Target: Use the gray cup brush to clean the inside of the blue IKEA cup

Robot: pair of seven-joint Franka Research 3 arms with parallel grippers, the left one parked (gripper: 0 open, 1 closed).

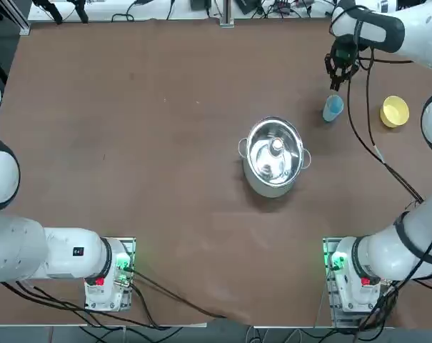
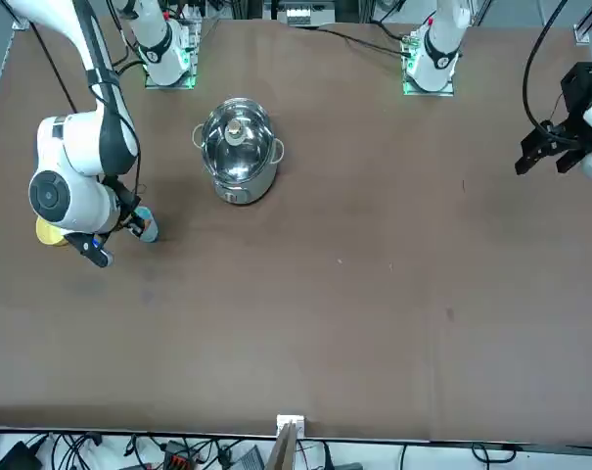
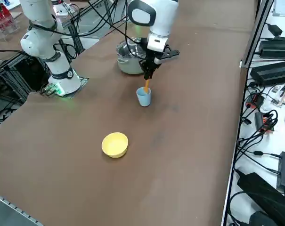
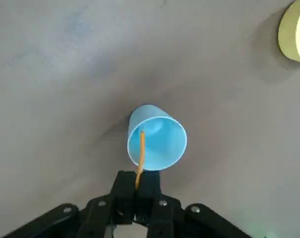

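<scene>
Jaws of the right gripper (image 4: 137,191) are clamped on the brush (image 4: 140,156), whose orange stem reaches inside the blue cup (image 4: 157,141). Cup stands upright on the surface, at two o'clock from the steel pot (image 1: 274,155). Judgement: brush fetched and inserted; scrubbing remains.

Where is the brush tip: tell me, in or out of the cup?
In: the orange brush, held by the right gripper, reaches inside the upright blue cup.

Evenly and brightly lit from overhead; only soft, short shadows on the brown table (image 1: 166,157). Strong glare inside the steel pot (image 1: 274,158), green lamp glow at both arm bases. Close wrist view slightly hazy, dim blurred shadow beside the blue cup (image 4: 156,137); yellow bowl (image 4: 294,37) soft at the edge
</scene>
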